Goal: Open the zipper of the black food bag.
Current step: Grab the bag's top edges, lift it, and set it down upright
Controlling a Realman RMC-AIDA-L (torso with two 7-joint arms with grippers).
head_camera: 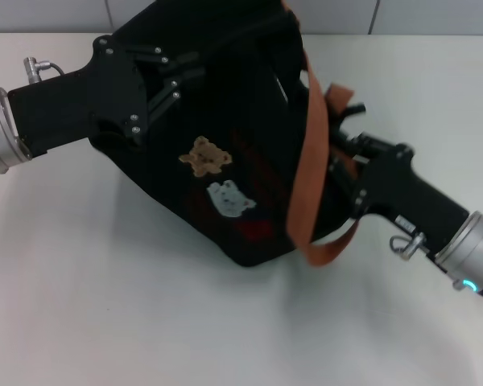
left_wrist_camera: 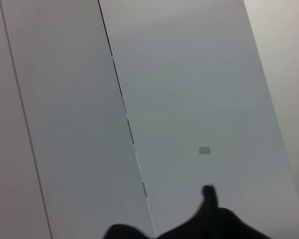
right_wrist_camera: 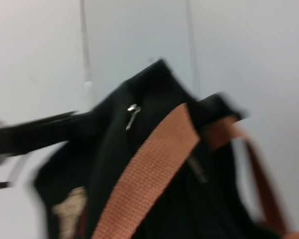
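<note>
Bracing is the step in hand: the black food bag (head_camera: 225,153) lies tilted on the white table (head_camera: 105,305), the left gripper (head_camera: 173,80) clamped on its upper end, the right gripper (head_camera: 338,157) beside the orange-brown strap (head_camera: 306,173), fingers unclear. Next, grasping the zipper (right_wrist_camera: 197,169) pull looks necessary.
</note>
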